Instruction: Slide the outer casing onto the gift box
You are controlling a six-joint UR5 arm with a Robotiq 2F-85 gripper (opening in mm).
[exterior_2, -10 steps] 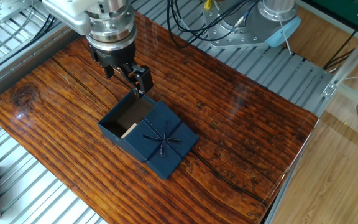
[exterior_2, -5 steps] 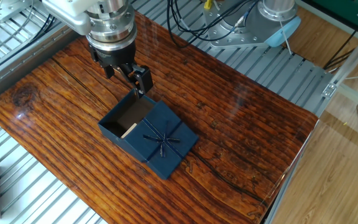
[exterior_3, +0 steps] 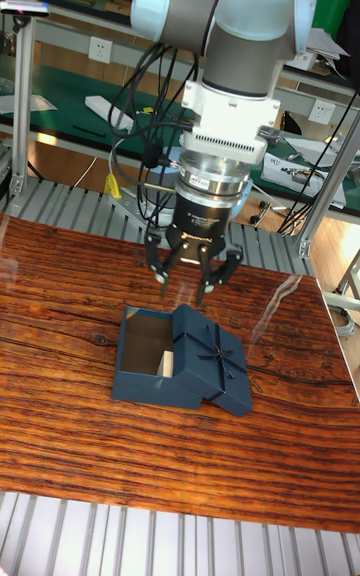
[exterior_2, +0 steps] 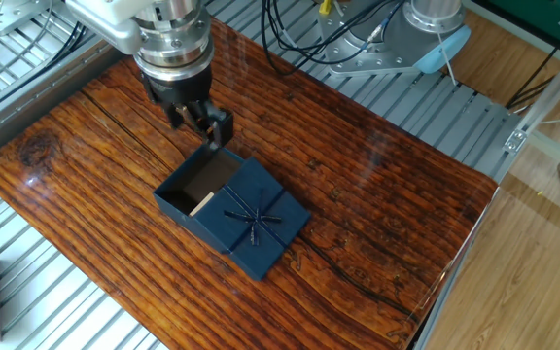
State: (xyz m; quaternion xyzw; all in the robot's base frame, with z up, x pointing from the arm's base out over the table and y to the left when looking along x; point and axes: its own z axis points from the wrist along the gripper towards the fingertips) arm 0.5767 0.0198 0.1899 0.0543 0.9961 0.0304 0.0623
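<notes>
The outer casing point(exterior_2: 257, 222) point(exterior_3: 216, 358), a navy sleeve with a ribbon cross and small bow on top, sits partway over the gift box point(exterior_2: 177, 197) point(exterior_3: 140, 388). The box's brown inside and a pale strip still show at its open left end. The box lies flat on the wooden table, and the casing rests tilted on the box. My gripper point(exterior_2: 207, 129) point(exterior_3: 188, 286) hangs just above and behind the uncovered end of the box. Its fingers are spread and open, holding nothing and touching neither piece.
The wooden tabletop point(exterior_2: 377, 194) rests on a ribbed metal bench point(exterior_2: 56, 292). Cables and the arm's base point(exterior_2: 397, 44) are at the back right. The table's glossy right edge point(exterior_2: 455, 258) drops off towards the floor.
The gripper has turned slightly about its wrist and shifted a little; the casing and the box have not moved.
</notes>
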